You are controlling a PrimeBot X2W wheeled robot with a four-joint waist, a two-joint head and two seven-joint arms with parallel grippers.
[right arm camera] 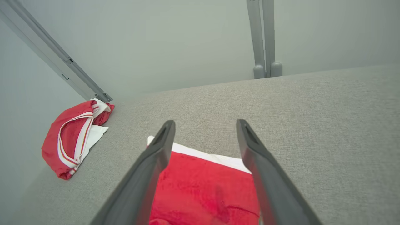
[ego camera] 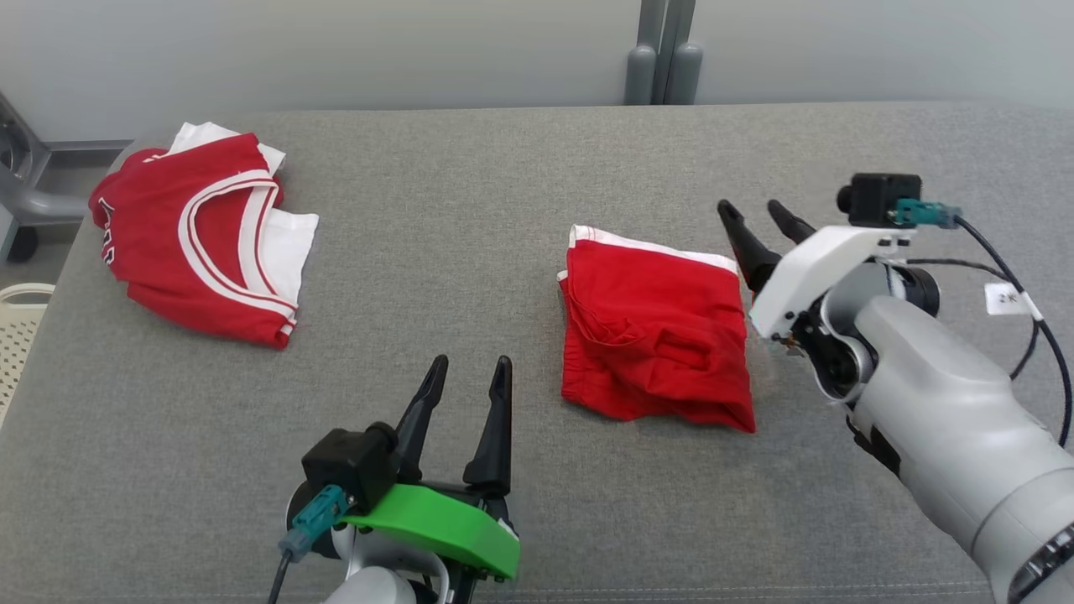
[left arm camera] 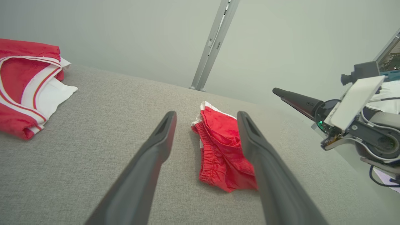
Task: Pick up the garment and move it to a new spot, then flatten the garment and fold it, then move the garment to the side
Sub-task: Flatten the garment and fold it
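Starting nearest, with the left gripper (ego camera: pixel 471 362): hovering well above the near part of the surface (ego camera: pixel 503 193), spreading its fingers (ego camera: pixel 495 419) wide, gripping nothing, pointing up toward the shorts (ego camera: pixel 659 327) as if waiting its turn.

Moving on to the shorts: lying mid-surface, right of centre, folded into a rough red square, showing a white band along the far edge and some ridges and a loose lip toward the near edge. Looking folded already, so probably leaving only the shift to the side, or one last smoothing.

Reaching the right gripper (ego camera: pixel 748 205): moving just beside the right edge of the shorts, raised above the far right corner, splaying its fingers wide and carrying nothing. Looking down its own wrist view: straddling the white band, apparently without touching cloth. Drawing back from the shorts without pinching that edge.

Ending far left with the jersey (ego camera: pixel 197 235): lying in a folded red-and-white heap, well apart from the shorts, probably marking the side spot. Passing, beyond the left rim, a pale basket (ego camera: pixel 21 327), and at the back a grey post (ego camera: pixel 663 50).
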